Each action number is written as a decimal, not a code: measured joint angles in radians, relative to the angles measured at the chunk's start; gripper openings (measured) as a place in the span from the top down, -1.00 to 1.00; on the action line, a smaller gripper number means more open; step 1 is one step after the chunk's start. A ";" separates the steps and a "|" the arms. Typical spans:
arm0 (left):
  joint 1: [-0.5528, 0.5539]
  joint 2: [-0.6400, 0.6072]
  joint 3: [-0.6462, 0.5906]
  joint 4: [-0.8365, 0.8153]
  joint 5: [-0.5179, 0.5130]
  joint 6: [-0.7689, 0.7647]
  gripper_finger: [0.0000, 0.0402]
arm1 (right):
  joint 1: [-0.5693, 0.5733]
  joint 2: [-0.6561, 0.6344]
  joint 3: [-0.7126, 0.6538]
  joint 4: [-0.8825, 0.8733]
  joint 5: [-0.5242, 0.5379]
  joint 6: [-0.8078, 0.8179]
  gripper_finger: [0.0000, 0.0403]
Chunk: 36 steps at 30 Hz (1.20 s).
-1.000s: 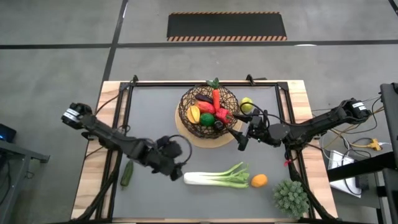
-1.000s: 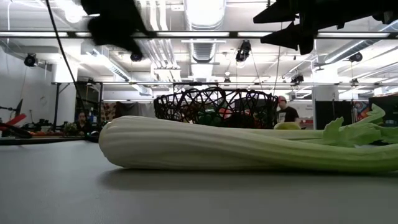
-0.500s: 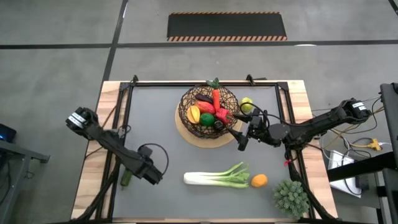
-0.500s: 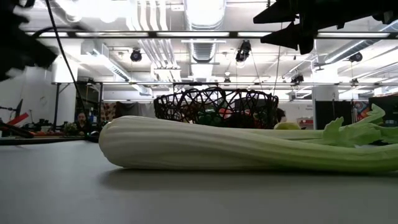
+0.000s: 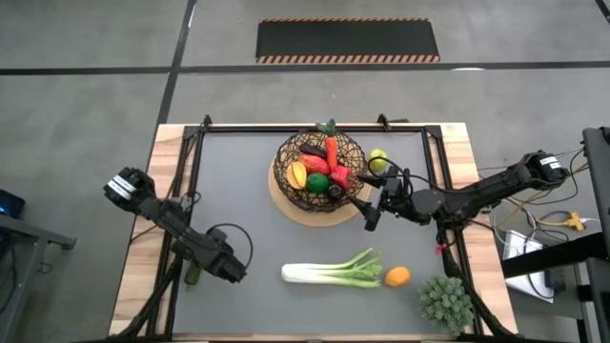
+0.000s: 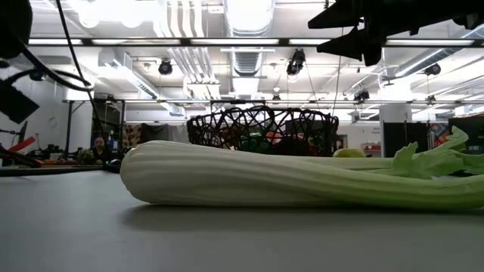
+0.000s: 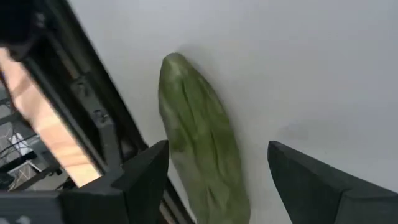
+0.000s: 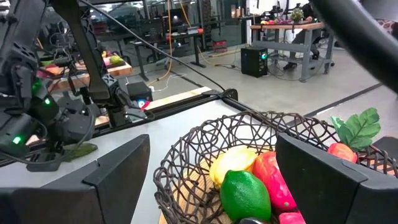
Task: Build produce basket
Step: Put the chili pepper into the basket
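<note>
Basket (image 5: 320, 170) sits on its pale wooden disc (image 5: 295, 211) near the middle of the tabletop's (image 5: 248, 162) far edge, already holding a carrot (image 5: 331, 151), a yellow pepper (image 5: 298, 175), red pieces and a green one. Next in size, the leek (image 5: 333, 273) lies flat near the near edge, roughly central, with the orange (image 5: 396, 276) just beside its leafy end. A spiky green plant (image 5: 446, 301) stands at the near right corner; I judge it no part of the job. A small yellow-green fruit (image 5: 378, 160) rests just right of the basket.

My left end effector (image 7: 214, 171) hangs over the cucumber (image 7: 199, 143), which lies along the left edge beside the dark frame rail (image 7: 93, 112). The fingers are spread wide, one on each side of the cucumber, gripping nothing. My right end effector (image 5: 367, 211) waits at the basket's right side, fingers apart and empty.

I judge the step in hand to be picking up the cucumber, with leek, orange and the loose fruit still to load. The next move calls for lowering squarely over the cucumber's middle, keeping the outer finger clear of the rail, then closing and lifting before carrying it across to the basket.
</note>
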<state>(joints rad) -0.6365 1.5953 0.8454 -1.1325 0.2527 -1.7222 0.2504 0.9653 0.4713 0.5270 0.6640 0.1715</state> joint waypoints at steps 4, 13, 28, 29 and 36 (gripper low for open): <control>-0.001 0.000 -0.044 0.070 0.015 -0.001 -0.26 | 0.000 0.000 0.000 0.000 0.000 0.000 -0.63; -0.002 -0.006 -0.062 0.078 0.035 0.000 -0.19 | 0.000 0.000 0.000 -0.001 0.000 -0.003 -0.63; -0.002 -0.010 -0.057 0.074 -0.007 -0.002 0.81 | 0.000 0.000 0.000 -0.029 -0.001 0.005 -0.63; -0.002 -0.015 -0.051 0.075 -0.027 -0.001 0.84 | 0.000 0.000 0.000 -0.031 -0.001 0.011 -0.63; -0.002 -0.089 0.043 0.070 -0.358 0.034 0.83 | 0.000 0.000 0.000 -0.035 -0.011 0.011 -0.63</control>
<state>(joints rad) -0.6388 1.5063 0.8882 -1.0627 -0.1056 -1.6881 0.2504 0.9657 0.4713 0.4919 0.6527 0.1827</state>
